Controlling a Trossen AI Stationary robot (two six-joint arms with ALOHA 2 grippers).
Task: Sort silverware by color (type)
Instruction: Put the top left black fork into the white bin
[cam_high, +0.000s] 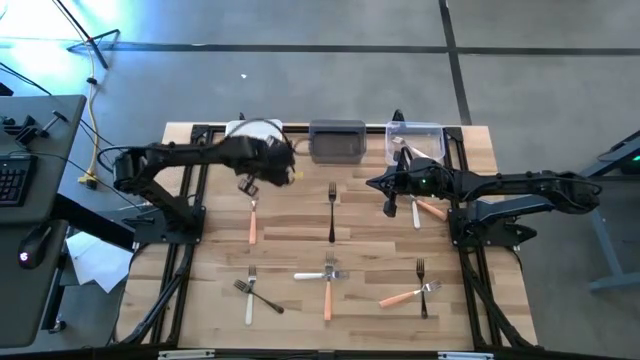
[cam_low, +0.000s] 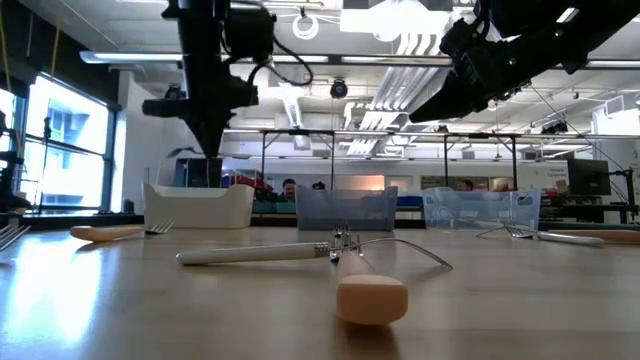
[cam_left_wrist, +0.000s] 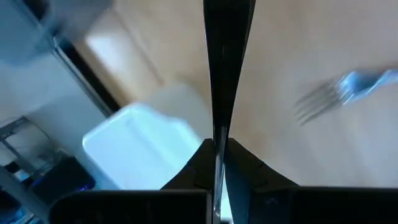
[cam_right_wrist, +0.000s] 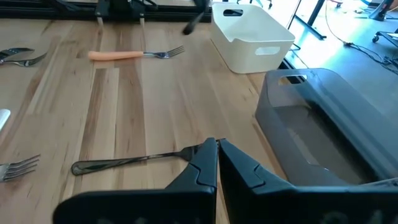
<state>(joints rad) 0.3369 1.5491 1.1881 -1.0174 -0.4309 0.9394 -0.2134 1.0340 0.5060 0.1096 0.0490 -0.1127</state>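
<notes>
My left gripper (cam_high: 250, 183) is shut on a black-handled fork (cam_left_wrist: 225, 74), in the air just in front of the white bin (cam_high: 255, 130). My right gripper (cam_high: 388, 200) is shut and empty. It hangs above the table right of a black fork (cam_right_wrist: 124, 163) that lies flat on the wood. Beside it lie a white fork (cam_high: 415, 212) and an orange fork (cam_high: 432, 210). An orange fork (cam_high: 252, 222) lies below the left gripper. Several more forks lie along the near half of the table, some crossing. My left gripper pinches the black fork between its two fingers at the metal end (cam_left_wrist: 216, 180), which shows as a thin silver strip in the gap. The black handle (cam_left_wrist: 227, 56) sticks out sideways from the fingertips. The fork is lifted clear.
Three bins stand in a row at the far edge: the white one, a grey one (cam_high: 337, 140) and a clear one (cam_high: 415, 140). Black frame rails (cam_high: 190, 250) run along both sides of the table. Bare wood lies between the far and near rows of forks.
</notes>
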